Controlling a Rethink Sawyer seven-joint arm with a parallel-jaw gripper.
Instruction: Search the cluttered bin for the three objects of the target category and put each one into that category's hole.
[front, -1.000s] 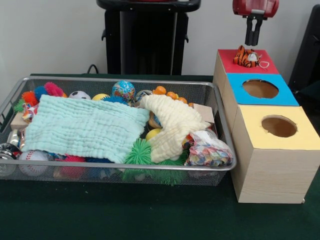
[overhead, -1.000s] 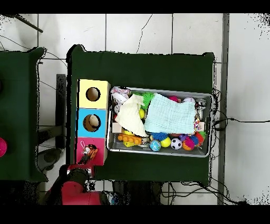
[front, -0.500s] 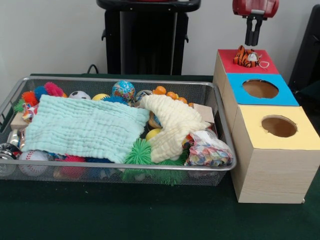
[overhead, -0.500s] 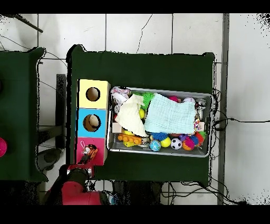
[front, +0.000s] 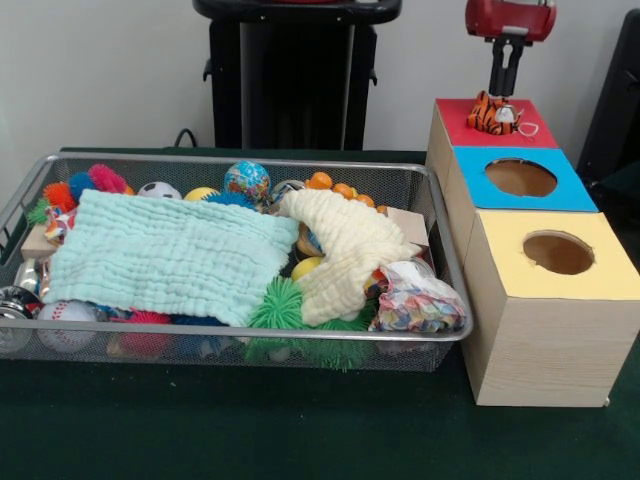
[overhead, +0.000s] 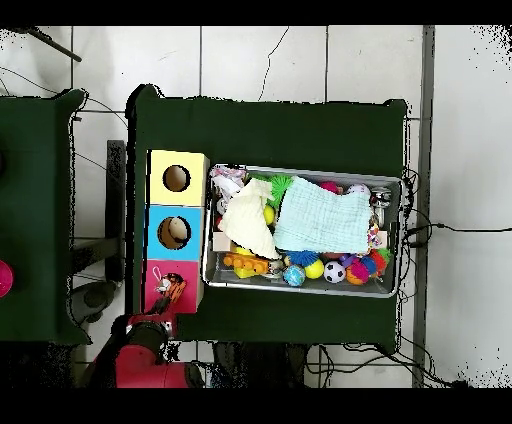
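Observation:
The wire mesh bin (front: 250, 160) holds a heap of toys under a mint cloth (front: 170, 255) and a cream cloth (front: 345, 250). The bin also shows in the overhead view (overhead: 392, 180). A small striped tiger toy (front: 495, 113) lies on the red panel (front: 455, 115) of the far box and covers its hole, which is hidden. My gripper (front: 503, 85) hangs just above the tiger, apart from it, closed and empty. In the overhead view the gripper (overhead: 158, 320) is at the edge of the red panel (overhead: 157, 275), by the tiger (overhead: 171, 290).
The blue-panelled hole (front: 521, 178) and the yellow-panelled hole (front: 558, 253) stand in a row in front of the red one. Balls, spiky toys and a bag of coloured bits (front: 418, 300) fill the bin. A black stand (front: 295, 75) rises behind the table.
My gripper has come down a little above the tiger toy. The tiger and the bin's contents have not moved.

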